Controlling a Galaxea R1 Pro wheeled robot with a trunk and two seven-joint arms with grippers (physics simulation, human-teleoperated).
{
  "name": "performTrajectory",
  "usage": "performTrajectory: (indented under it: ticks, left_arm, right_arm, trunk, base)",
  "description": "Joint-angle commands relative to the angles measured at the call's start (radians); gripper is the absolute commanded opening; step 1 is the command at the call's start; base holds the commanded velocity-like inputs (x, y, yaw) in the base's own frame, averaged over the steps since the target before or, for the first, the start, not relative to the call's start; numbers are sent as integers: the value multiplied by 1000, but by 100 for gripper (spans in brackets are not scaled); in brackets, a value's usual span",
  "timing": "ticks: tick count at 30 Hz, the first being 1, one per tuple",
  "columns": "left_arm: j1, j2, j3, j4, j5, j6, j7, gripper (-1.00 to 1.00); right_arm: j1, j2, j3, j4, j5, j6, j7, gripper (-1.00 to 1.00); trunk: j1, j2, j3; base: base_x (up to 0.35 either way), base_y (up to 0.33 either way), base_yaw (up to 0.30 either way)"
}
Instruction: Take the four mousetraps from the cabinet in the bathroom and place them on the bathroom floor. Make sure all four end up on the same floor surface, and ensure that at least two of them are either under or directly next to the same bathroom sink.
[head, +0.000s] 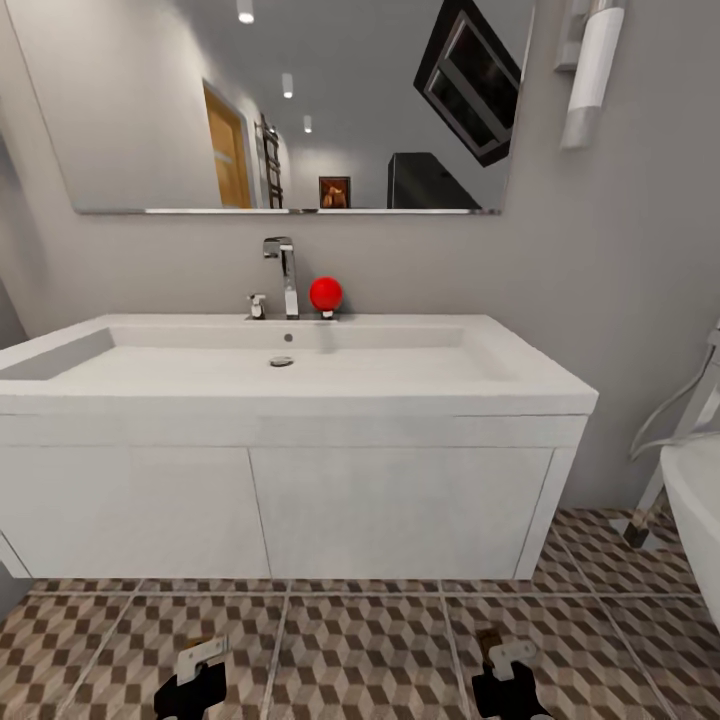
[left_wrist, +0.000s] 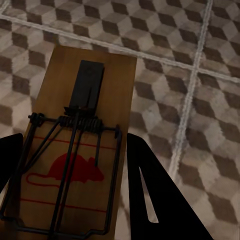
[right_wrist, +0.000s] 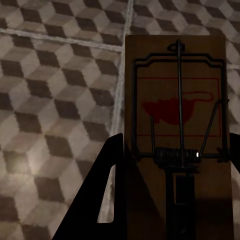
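Head view is showing one white sink (head: 300, 385) on its wall vanity over the bathroom floor (head: 370, 640). Left gripper (left_wrist: 70, 200) and right gripper (right_wrist: 175, 200) are hanging low before it, jaws of each closing on one mousetrap (left_wrist: 75, 150), (right_wrist: 177, 110) above the tiles. Count: two mousetraps, two unseen. Risk: releasing from height may bounce or flip a trap away from the sink.

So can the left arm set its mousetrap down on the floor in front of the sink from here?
Probably yes: the left pincer holds a mousetrap over open tiled floor before the sink, nothing beneath it.
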Motion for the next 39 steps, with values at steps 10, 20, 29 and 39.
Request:
performTrajectory:
  ticks: [10,20,29,39]
  left_arm:
    - [-1,0,-9,-1,3,-2,9,-100]
    - [-1,-1,-9,-1,4,-2,9,-100]
    - [-1,0,-9,-1,4,-3,8,-100]
    - [-1,-1,-9,-1,5,-3,6,-100]
  right_arm:
    - [-1,-1,6,1,-5,-3,1,-100]
    - [-1,-1,6,1,-5,-3,1,-100]
    - [-1,-15,4,-2,-7,-4,-1,-100]
    - [-1,-18,3,-2,-7,-4,0,-100]
  trunk:
    - [11,-17,-38]
    - [16,-19,-77]
    - [20,-21,-112]
    - [21,-21,-119]
  base:
    - [0,0,0]
    - [0,0,0]
    - [0,0,0]
    - [0,0,0]
